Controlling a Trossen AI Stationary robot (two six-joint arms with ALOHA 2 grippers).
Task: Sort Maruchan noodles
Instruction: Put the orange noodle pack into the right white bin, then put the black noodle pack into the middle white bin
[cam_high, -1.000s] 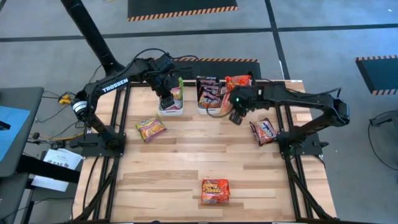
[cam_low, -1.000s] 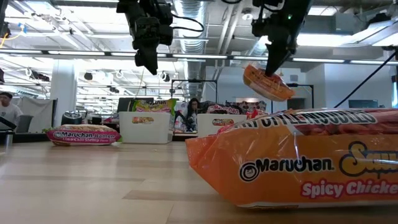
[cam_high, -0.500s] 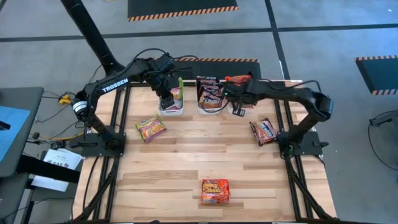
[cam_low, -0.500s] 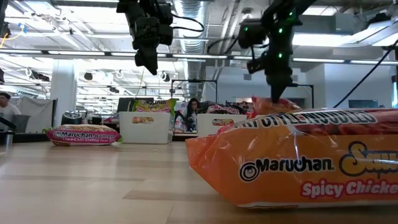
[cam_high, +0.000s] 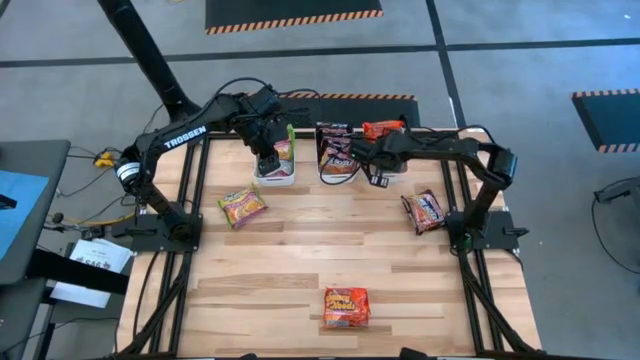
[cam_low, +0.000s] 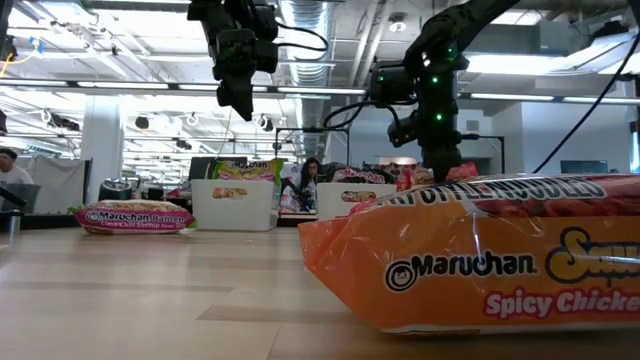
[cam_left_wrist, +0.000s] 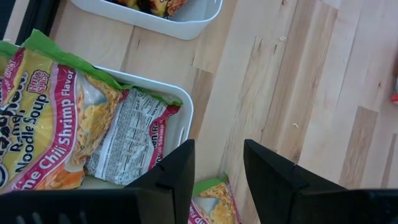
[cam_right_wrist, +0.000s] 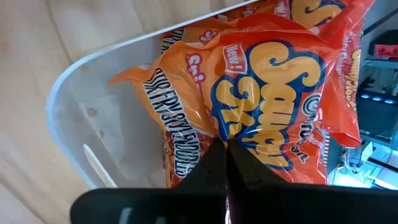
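My right gripper (cam_high: 372, 152) is shut on an orange Maruchan packet (cam_right_wrist: 261, 93), down inside the white tub (cam_right_wrist: 71, 87) at the far right, which holds other orange packets (cam_high: 383, 128). My left gripper (cam_left_wrist: 217, 168) hangs open and empty above the left tub (cam_left_wrist: 185, 104), where green-edged shrimp packets (cam_left_wrist: 68, 124) lie. The middle tub (cam_high: 338, 150) holds black packets. Loose on the table lie a green-edged packet (cam_high: 241, 207), a black one (cam_high: 424, 211) and an orange one (cam_high: 346, 307). My right gripper pinches the orange packet's wrapper between its two shut fingers, at a crease in the printed face (cam_right_wrist: 235, 134). The fingers slant down into the tub from above. The packet rests tilted on the other orange packets, against the tub's wall.
The three white tubs stand in a row along the far edge. In the low view the loose orange packet (cam_low: 470, 260) fills the foreground and hides the right tub's base. Bare wood lies between the loose packets in the table's middle.
My right gripper has sunk and gone toward the far edge, rolling its wrist, still shut on the orange packet. The packet hung in the air a second ago and now lies in the right tub.
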